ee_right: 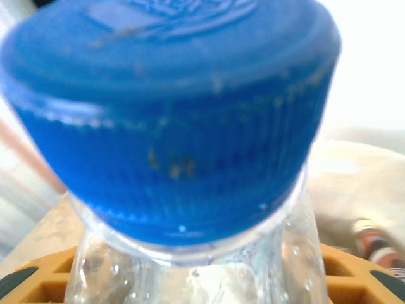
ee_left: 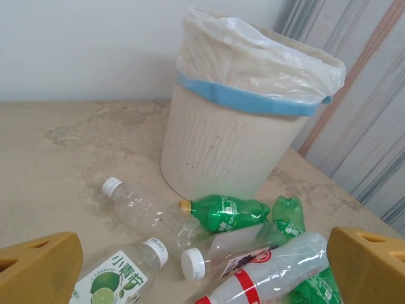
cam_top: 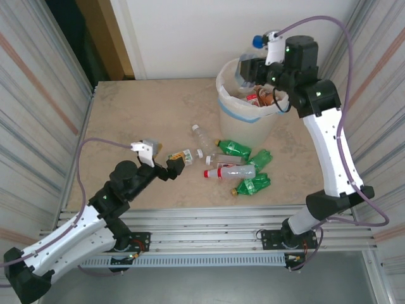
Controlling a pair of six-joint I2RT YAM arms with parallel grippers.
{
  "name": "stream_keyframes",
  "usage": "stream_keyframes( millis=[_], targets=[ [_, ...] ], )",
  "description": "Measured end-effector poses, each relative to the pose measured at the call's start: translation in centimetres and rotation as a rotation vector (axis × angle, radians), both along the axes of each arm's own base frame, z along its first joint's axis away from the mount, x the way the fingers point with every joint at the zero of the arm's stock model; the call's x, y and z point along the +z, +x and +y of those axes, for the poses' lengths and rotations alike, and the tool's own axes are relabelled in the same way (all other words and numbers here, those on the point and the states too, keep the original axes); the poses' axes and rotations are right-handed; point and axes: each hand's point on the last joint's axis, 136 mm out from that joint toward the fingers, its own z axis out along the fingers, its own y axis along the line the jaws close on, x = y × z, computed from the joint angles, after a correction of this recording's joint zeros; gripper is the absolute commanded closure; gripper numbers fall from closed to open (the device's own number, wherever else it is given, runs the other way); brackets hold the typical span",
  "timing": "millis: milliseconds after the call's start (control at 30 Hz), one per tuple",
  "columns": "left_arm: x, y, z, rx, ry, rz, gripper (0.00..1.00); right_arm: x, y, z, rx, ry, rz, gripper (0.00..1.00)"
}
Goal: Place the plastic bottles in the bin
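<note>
Overhead, the right gripper is clenched on a clear blue-capped bottle, held above the far rim of the bin, where red-labelled litter already lies. Nearer, the left gripper, jaws spread and empty, hovers by a lime-label bottle. Beyond it, green bottles and a red-capped bottle lie on the table: roughly midway, I judge, several left to bin.
</note>
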Motion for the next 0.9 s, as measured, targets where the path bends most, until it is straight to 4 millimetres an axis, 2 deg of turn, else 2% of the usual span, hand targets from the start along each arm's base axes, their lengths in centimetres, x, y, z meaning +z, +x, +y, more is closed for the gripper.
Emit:
stream_keyframes(
  millis=[100, 200, 367, 467, 633, 900],
  targets=[
    [0.5, -0.1, 0.6, 0.022, -0.014, -0.015, 0.01, -0.4, 2.7, -2.6, -0.067, -0.022, 0.017, 0.66],
    [1.0, -0.1, 1.0, 0.037, -0.027, -0.028, 0.01, -2.0, 5.2, -4.7, -0.118, -0.047, 0.068, 0.66],
    [1.1, 0.0, 1.4, 0.058, -0.029, -0.033, 0.01, -6.8, 8.1, -6.9, -0.168, -0.107, 0.195, 0.65],
    [1.0, 0.1, 1.5, 0.069, -0.027, -0.033, 0.01, -9.7, 8.9, -7.9, -0.192, -0.146, 0.274, 0.65],
    [1.0, 0.2, 1.7, 0.080, -0.026, -0.033, 0.01, -13.3, 9.8, -9.3, -0.233, -0.230, 0.359, 0.64],
    [0.8, 0.5, 1.9, 0.099, -0.019, -0.029, 0.01, -16.6, 10.9, -10.7, -0.283, -0.349, 0.417, 0.61]
  ],
)
